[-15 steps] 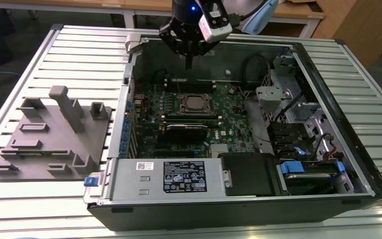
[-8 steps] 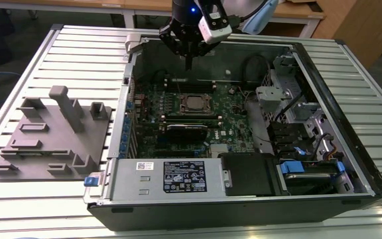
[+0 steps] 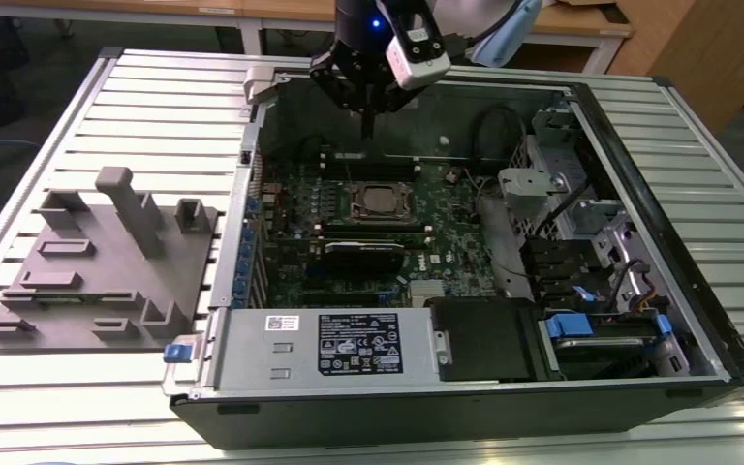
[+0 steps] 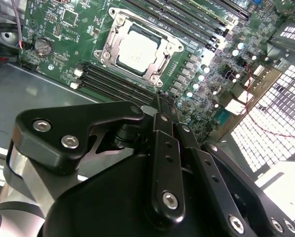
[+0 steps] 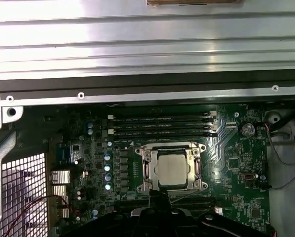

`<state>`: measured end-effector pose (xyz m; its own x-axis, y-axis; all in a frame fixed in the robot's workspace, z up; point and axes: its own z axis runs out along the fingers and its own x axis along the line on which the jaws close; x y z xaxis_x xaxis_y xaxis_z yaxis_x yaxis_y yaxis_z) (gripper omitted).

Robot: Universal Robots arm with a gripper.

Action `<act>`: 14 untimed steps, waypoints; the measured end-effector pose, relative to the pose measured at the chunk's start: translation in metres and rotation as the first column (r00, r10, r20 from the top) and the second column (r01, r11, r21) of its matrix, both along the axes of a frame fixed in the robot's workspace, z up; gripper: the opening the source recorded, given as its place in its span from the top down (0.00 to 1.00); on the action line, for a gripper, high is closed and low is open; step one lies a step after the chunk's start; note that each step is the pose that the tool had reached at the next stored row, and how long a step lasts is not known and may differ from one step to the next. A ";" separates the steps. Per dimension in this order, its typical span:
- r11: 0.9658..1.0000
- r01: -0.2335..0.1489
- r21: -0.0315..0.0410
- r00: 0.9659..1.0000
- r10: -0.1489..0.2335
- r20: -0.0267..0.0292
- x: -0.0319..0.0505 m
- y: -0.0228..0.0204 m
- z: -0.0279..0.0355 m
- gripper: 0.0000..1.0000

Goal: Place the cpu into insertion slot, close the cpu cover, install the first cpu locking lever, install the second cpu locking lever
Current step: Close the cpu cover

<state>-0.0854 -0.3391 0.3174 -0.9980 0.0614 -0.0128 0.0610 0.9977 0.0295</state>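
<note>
The end effector (image 3: 369,124) hangs over the open computer case (image 3: 631,194). Its fingers are drawn together to a narrow tip with nothing between them, as the second wrist view shows (image 4: 163,101). In the exterior view the tip sits above the memory slots (image 3: 369,160), clear of the board.

From that tip, at about 6 o'clock and near, lies the insertion slot (image 5: 143,185). The cpu (image 4: 137,49) rests inside it with its dull silver top facing up and square to the rim. The cpu cover (image 5: 195,170) appears to lie flat around the chip, its window framing the metal top. I judge the first two steps done.

I cannot tell from either wrist view whether the locking levers along the frame edges are latched, so those two steps may be left.

Around the slot spreads the green motherboard (image 3: 346,242). At 6 o'clock from it, against the near wall of the case, sits the power supply (image 3: 333,344). Outside the case, at 9 o'clock, a grey parts fixture (image 3: 101,262) stands on the slatted table (image 3: 152,87).
</note>
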 end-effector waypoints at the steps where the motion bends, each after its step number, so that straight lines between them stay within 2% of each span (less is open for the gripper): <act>1: 1.000 0.000 0.000 1.000 0.000 0.000 0.0000 0.0000 -0.0004 0.90; 14: 1.000 0.000 0.000 1.000 0.000 0.000 0.0000 0.0000 -0.0046 0.90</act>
